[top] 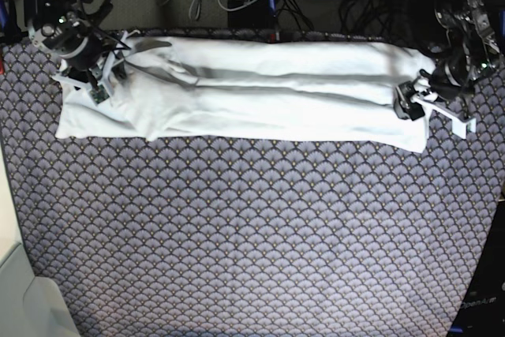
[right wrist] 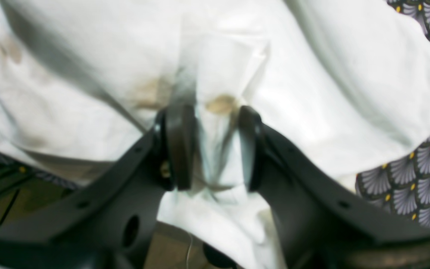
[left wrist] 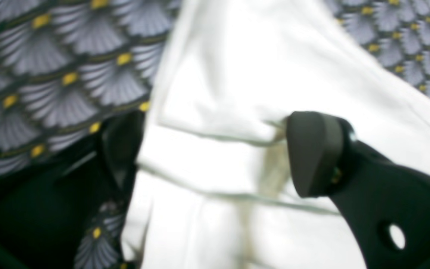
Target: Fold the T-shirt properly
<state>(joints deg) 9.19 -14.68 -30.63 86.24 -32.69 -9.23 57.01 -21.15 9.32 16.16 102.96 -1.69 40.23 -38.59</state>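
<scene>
Base view overhead, far; both wrist views close, blurred, sharing the T-shirt (top: pixel 252 88) and patterned cloth (top: pixel 252 226)

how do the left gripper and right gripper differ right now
The left gripper stands wide open, white cloth of the T-shirt spread loosely between its fingers. The right gripper is much narrower, with a bunched fold of the shirt between its pads, though a firm pinch cannot be confirmed. In the base view the left works the shirt's right end, the right its left end. Both are black and at the T-shirt.
</scene>
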